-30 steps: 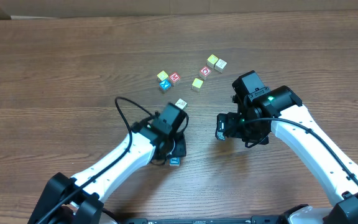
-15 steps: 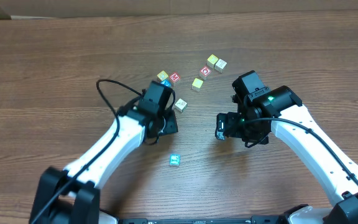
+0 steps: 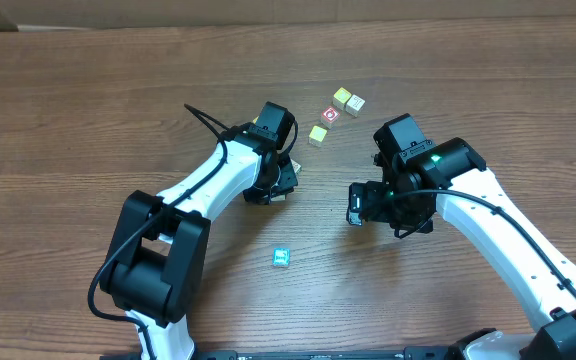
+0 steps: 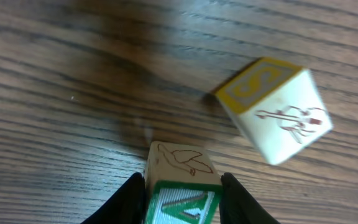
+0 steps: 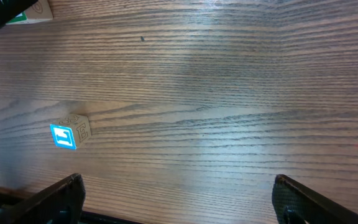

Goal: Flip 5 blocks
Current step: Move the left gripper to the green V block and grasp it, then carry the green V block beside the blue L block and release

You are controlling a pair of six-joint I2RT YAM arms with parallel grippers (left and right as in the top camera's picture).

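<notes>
where the left arm reaches: across the wooden table (image 3: 88, 100) to the blocks above centre, its wrist covering some of them in the overhead view.
left gripper (image 4: 182, 182): pinching the green-framed block (image 4: 182, 167), with a dark finger (image 4: 132, 200) pressed on each side of it.
green-framed block: low between the jaws in the left wrist view, a green letter on its white face, a line drawing of a bird on its upper face.
contact with table: cannot tell whether the held block rests on the wood or is lifted.
yellow-framed block (image 4: 275, 109): just beside the held one and apart from it, tilted, an s on the yellow face, a violin on the white face; slightly blurred.
right gripper (image 5: 182, 199): spread wide, nothing between the fingers, hovering over bare wood right of centre.
blue-faced block (image 3: 281, 258): alone on the table, below the left gripper (image 3: 280, 180), well apart from both grippers; seen also from the right wrist (image 5: 67, 135).
red-framed block (image 3: 330, 114): on the table, up and right of the left gripper.
pale yellow block (image 3: 317, 135): just below and left of the red-framed one.
pair of blocks (image 3: 348, 100): touching each other, farthest up the table.
</notes>
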